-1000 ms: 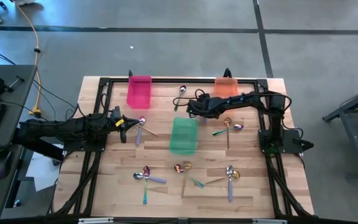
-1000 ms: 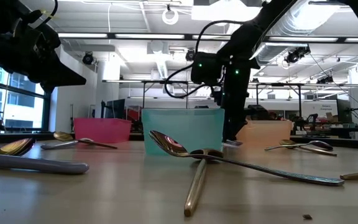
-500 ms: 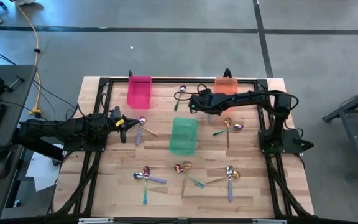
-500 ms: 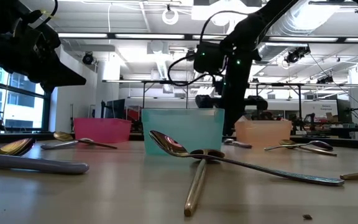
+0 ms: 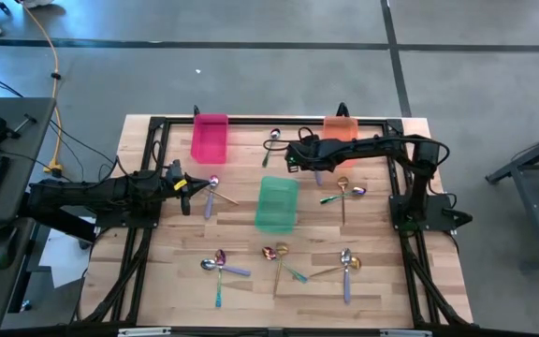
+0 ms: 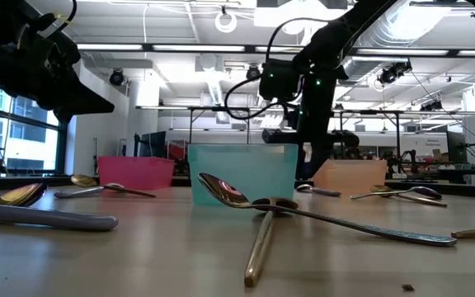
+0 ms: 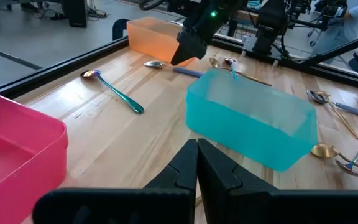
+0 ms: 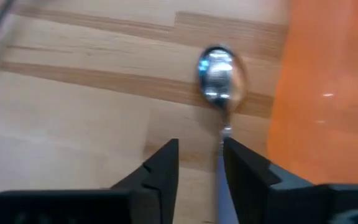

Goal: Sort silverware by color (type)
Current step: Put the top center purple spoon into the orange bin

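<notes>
My right gripper [image 8: 199, 163], fingers slightly parted and empty, hovers over a silver purple-handled spoon [image 8: 220, 78] beside the orange translucent bin [image 8: 331, 93]; next I must straddle its handle.

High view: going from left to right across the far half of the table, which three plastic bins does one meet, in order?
Pink translucent plastic bin → green translucent plastic bin → orange translucent plastic bin.
</notes>
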